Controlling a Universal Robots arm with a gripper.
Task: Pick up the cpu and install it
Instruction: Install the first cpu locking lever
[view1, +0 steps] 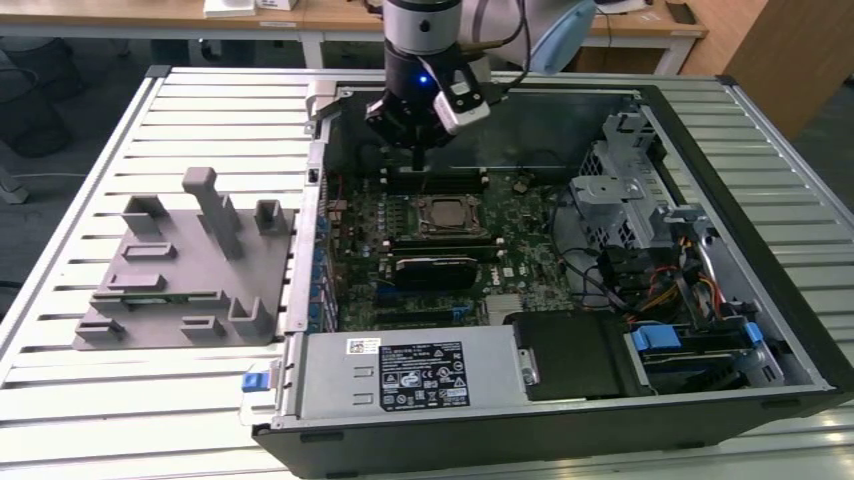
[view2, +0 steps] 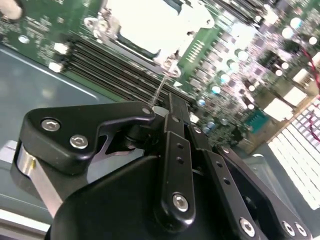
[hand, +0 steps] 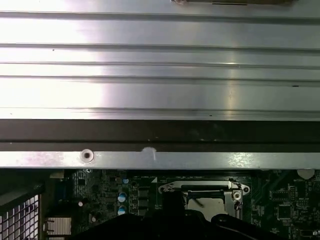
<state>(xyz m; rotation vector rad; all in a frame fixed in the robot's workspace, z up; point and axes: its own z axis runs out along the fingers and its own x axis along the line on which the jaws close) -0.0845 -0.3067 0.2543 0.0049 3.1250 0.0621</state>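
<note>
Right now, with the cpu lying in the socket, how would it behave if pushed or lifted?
The cpu is a flat metal-topped square, so probably stiff and fairly dense. Its shiny top looks smooth, likely slippery, with only thin edges to grip. The socket frame surrounds it, so a sideways push would probably not slide it.

No print can be read. The power supply (view1: 334, 385) in the open computer case (view1: 787, 330) carries a black-and-white label (view1: 424, 375) of small print and symbols, with a small white sticker (view1: 360, 346) just beside it, both too fine to make out.
</note>
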